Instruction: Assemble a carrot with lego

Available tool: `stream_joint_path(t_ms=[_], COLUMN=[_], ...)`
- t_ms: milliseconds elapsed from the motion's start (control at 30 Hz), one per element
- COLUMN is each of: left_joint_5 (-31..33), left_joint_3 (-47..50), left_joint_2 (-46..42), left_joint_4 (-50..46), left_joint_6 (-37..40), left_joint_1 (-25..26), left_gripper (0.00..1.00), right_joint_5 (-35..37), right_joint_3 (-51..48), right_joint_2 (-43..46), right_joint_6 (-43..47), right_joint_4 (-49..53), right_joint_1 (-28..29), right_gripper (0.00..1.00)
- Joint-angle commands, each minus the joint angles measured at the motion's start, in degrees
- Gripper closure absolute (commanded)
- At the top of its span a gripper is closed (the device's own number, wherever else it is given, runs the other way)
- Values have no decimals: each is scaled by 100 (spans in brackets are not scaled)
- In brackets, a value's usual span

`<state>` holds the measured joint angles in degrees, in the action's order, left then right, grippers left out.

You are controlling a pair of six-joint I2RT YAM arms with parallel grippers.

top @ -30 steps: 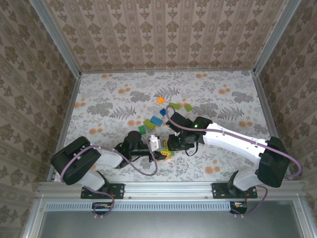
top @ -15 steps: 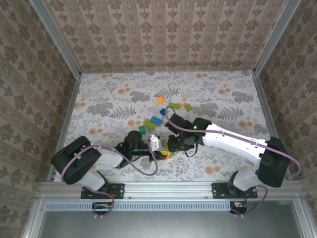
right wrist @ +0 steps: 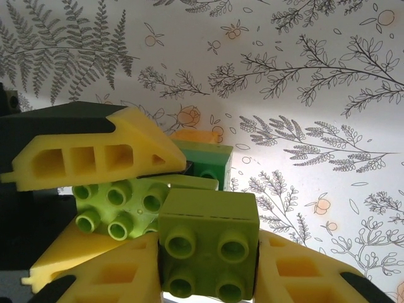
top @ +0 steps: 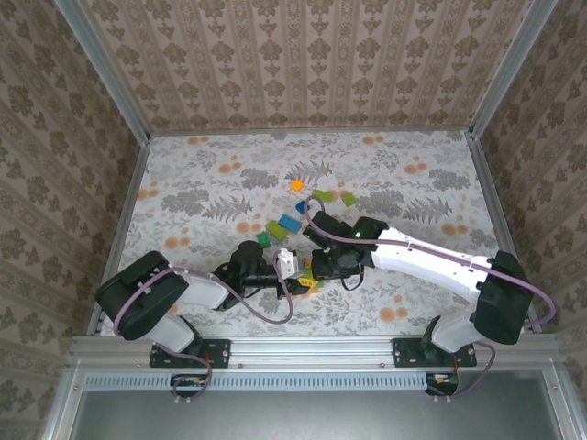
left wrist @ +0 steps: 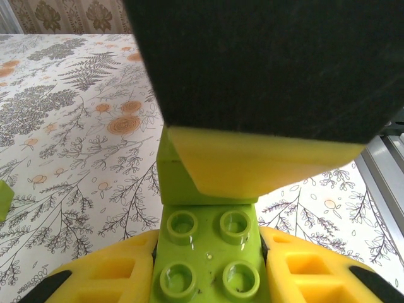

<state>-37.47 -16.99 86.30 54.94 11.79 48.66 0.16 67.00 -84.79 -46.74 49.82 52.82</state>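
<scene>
My left gripper (left wrist: 208, 255) is shut on a lime studded brick (left wrist: 205, 252), the near end of the partly built carrot (right wrist: 189, 173). In the right wrist view that build shows lime studs (right wrist: 117, 205), a dark green brick (right wrist: 208, 161) and an orange piece (right wrist: 196, 135) behind it. My right gripper (right wrist: 208, 262) is shut on a separate lime two-by-two lego brick (right wrist: 208, 243), held right against the carrot's lime brick. From above, both grippers meet at the table's near middle, the left gripper (top: 295, 280) and the right gripper (top: 316, 269) touching tip to tip.
Loose lego lies behind the grippers: an orange brick (top: 297, 184), green bricks (top: 323, 195) (top: 349, 199) (top: 265, 239) and blue ones (top: 289, 223). The floral tabletop (top: 202, 183) is walled on three sides, with a metal rail (top: 312, 346) along the near edge.
The right arm has edged a little to the left, bringing its brick closer against the left gripper's build. The left arm has stayed put.
</scene>
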Motion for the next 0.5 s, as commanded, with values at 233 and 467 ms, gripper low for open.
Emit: stream_joint_path(t_ms=[233, 467], left_joint_5=[258, 283], left_joint_3=[91, 82], left_joint_2=[215, 225], left_joint_4=[-730, -739], left_joint_6=[262, 275], left_joint_1=[-8, -8], left_gripper=[68, 68], right_joint_5=[245, 201], right_joint_3=[250, 336], right_joint_2=[-608, -587], right_joint_6=[53, 67], right_joint_4=[709, 634], right_joint_1=[54, 62], right_gripper=[79, 78])
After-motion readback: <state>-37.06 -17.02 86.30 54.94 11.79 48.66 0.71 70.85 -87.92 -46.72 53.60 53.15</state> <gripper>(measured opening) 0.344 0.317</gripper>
